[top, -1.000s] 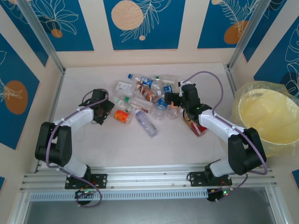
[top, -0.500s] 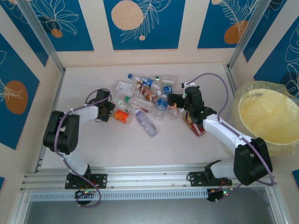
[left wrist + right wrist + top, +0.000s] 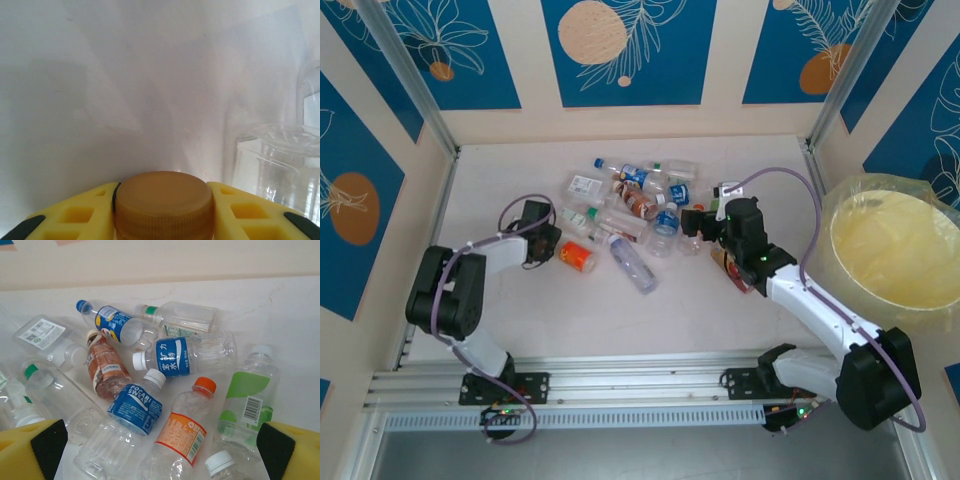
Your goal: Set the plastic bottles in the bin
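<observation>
Clamping the tan cap (image 3: 164, 202) of an orange-labelled bottle (image 3: 579, 257), the left gripper (image 3: 546, 244) sits low on the white table (image 3: 520, 320), at the left edge of the pile. The other plastic bottles (image 3: 638, 205) lie jumbled mid-table. At the pile's right end, the right gripper (image 3: 704, 222) hovers with jaws spread wide, holding nothing. The bin (image 3: 890, 297) stands far right, beyond the table's edge, well apart.

A white table (image 3: 570, 320) fills the middle; blue leaf-patterned wall panels (image 3: 670, 60) stand far, a metal rail (image 3: 640, 375) near.
</observation>
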`<action>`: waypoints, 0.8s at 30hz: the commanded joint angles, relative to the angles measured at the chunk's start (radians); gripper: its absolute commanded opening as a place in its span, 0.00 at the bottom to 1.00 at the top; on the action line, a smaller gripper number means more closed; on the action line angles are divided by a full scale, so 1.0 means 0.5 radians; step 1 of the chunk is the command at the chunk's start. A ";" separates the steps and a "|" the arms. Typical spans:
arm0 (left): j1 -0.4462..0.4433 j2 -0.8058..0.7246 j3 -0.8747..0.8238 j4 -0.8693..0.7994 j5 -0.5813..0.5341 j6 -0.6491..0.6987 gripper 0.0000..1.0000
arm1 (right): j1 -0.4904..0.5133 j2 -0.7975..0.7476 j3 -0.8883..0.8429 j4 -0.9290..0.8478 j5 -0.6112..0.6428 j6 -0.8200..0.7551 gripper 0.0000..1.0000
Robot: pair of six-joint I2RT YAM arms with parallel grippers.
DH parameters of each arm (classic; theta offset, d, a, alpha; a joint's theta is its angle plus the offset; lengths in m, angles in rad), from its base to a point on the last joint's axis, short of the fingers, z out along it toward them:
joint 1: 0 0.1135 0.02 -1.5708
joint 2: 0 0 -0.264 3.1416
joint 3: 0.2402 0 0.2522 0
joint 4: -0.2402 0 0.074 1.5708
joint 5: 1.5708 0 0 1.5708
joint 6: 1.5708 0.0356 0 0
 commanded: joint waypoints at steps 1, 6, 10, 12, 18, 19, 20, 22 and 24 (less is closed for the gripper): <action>0.008 -0.168 -0.036 -0.044 -0.107 0.238 0.00 | 0.011 -0.087 -0.018 0.023 -0.176 -0.052 1.00; 0.006 -0.522 -0.124 0.145 0.136 0.766 0.00 | 0.015 -0.114 -0.018 -0.047 -0.547 0.037 0.99; -0.006 -0.765 -0.253 0.711 0.633 1.041 0.00 | 0.042 -0.129 -0.029 -0.018 -0.681 0.223 0.99; -0.039 -0.790 -0.187 0.794 0.832 1.093 0.00 | 0.090 -0.142 -0.093 0.142 -0.655 0.353 1.00; -0.314 -0.607 0.180 0.894 1.283 1.232 0.00 | 0.201 -0.053 -0.088 0.420 -0.941 0.454 0.99; -0.341 -0.569 0.225 0.927 1.311 1.221 0.00 | 0.207 -0.034 -0.059 0.423 -1.034 0.444 0.99; -0.352 -0.534 0.263 0.948 1.341 1.205 0.00 | 0.213 -0.017 -0.037 0.425 -1.113 0.435 0.99; -0.364 -0.442 0.342 1.054 1.457 1.132 0.00 | 0.227 0.020 0.010 0.434 -1.272 0.424 0.99; -0.390 -0.369 0.402 1.139 1.544 1.069 0.00 | 0.251 0.051 0.045 0.436 -1.278 0.455 1.00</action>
